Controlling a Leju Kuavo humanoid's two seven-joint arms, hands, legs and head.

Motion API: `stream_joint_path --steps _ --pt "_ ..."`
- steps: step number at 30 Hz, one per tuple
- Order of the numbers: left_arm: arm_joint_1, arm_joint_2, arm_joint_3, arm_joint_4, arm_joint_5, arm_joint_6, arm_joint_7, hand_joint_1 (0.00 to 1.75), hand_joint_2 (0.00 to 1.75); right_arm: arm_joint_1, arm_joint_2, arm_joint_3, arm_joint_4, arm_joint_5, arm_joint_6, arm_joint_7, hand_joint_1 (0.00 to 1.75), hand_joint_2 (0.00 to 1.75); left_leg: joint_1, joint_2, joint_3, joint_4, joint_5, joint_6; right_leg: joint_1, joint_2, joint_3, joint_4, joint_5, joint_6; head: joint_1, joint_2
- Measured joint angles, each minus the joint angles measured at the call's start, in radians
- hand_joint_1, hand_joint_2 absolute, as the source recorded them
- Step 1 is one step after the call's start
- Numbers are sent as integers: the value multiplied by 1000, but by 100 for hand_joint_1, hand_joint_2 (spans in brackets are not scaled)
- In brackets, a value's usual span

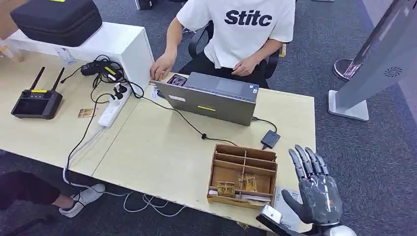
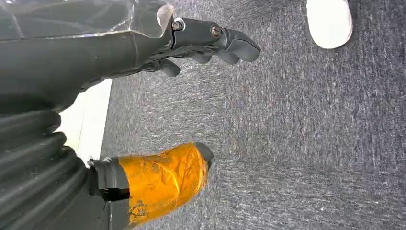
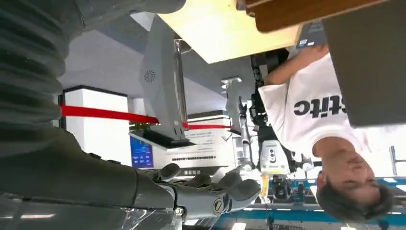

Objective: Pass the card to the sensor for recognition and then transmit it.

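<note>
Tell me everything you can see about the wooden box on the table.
The wooden box is a shallow open tray of brown wood, split by thin dividers into several compartments. It sits flat near the near edge of the pale table, in front of the laptop. Small yellowish items lie in its nearer compartments and pale card-like pieces along its front slot; what they are is unclear. The right hand is raised beside it, fingers spread, not touching it.
</note>
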Motion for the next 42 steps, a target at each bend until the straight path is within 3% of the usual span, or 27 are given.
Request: stream_joint_path --steps 2,4,9,14,18,25,34,42 --pt "1 -1 6 0 1 4 0 0 175 21 0 -26 -25 2 13 30 0 175 0 0 0 0 0 0 0 0 0 0 0 0 0 0" --pt "1 -6 18 -4 3 10 7 0 175 70 -18 -67 -57 -15 73 66 0 175 0 -2 0 0 -1 1 0 -2 1 0 -2 1 0 0" --pt "11 -20 43 -17 5 17 10 0 175 199 -97 -214 -111 -119 129 -2 0 175 -1 -2 0 0 -3 3 0 -2 1 -1 -2 2 0 0" --pt "11 -26 48 -25 6 17 15 0 175 285 -142 -266 -149 -181 159 -35 0 175 -1 -1 0 0 -5 2 0 -1 1 -1 -2 2 0 0" --pt "10 -28 48 -25 6 17 15 0 175 314 -186 -269 -159 -222 170 -50 0 175 -1 -1 0 0 -5 2 0 -1 1 -1 -3 2 0 0" --pt "9 -29 49 -25 6 17 15 0 175 325 -217 -266 -161 -248 169 -66 0 175 -1 0 1 0 -4 2 0 0 2 -1 -2 2 0 0" --pt "9 -29 49 -25 5 17 14 0 175 326 -227 -257 -161 -265 167 -93 0 175 -1 0 1 0 -4 2 0 0 2 -1 -2 2 0 0" --pt "4 -28 50 -25 0 15 -1 0 175 266 -198 -148 -133 -323 128 -184 0 175 0 1 2 0 -4 1 0 0 2 -1 -3 2 0 0"
